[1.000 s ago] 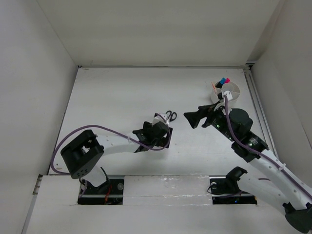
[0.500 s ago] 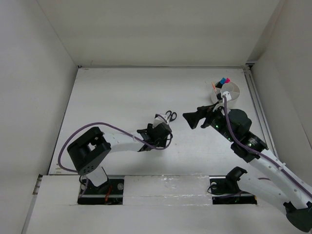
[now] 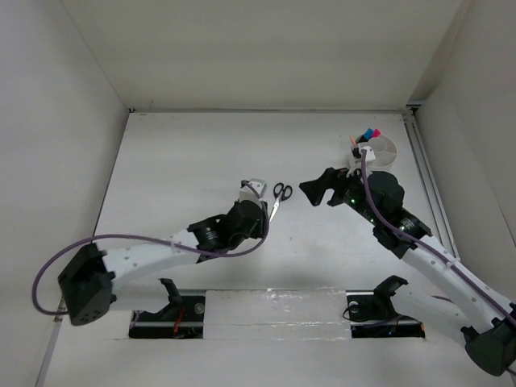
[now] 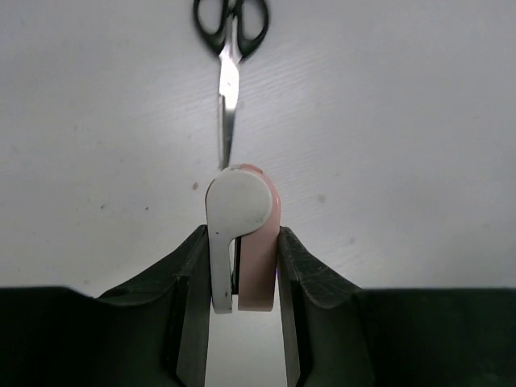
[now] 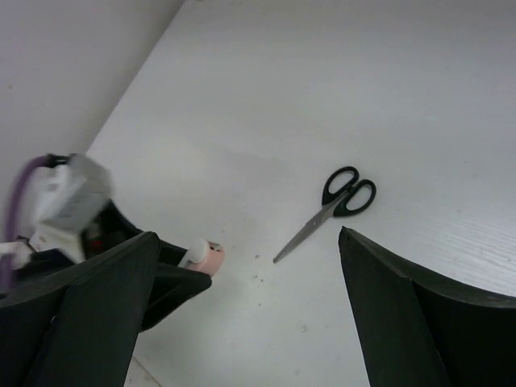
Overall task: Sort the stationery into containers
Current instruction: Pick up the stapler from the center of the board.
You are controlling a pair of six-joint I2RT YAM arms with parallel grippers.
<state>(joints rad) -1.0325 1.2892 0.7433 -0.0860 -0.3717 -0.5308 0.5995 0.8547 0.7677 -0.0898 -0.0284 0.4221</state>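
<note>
Scissors [image 4: 230, 48] are seen lying flat on the white table [image 3: 185, 161] near its middle. The black handles are turned to the far side and the closed blades point toward the near side. In the left wrist view the blade tip is found just beyond the small object in the left gripper [image 4: 242, 189]. The left gripper is closed on a small white and pink object, held between its dark fingers. It is held low over the table, just on the near side of the scissors.

Right of the scissors, the right gripper [image 3: 316, 185] is held released, with its two dark fingers spread wide and nothing grasped. It is pointed left, toward the scissors and the left gripper, and both are seen in the right wrist view.

At the far right of the table the round white tub [image 3: 385, 153] is seen, partly hidden by the right arm. Black markers [image 3: 368, 132] with a pink cap and a blue cap are stood in its far-left compartment, leaning outward. A thin reddish pen [image 3: 352, 141] is seen at the left rim beside them. The round centre and the right-hand compartments look empty; the near-left part cannot be made out.
</note>
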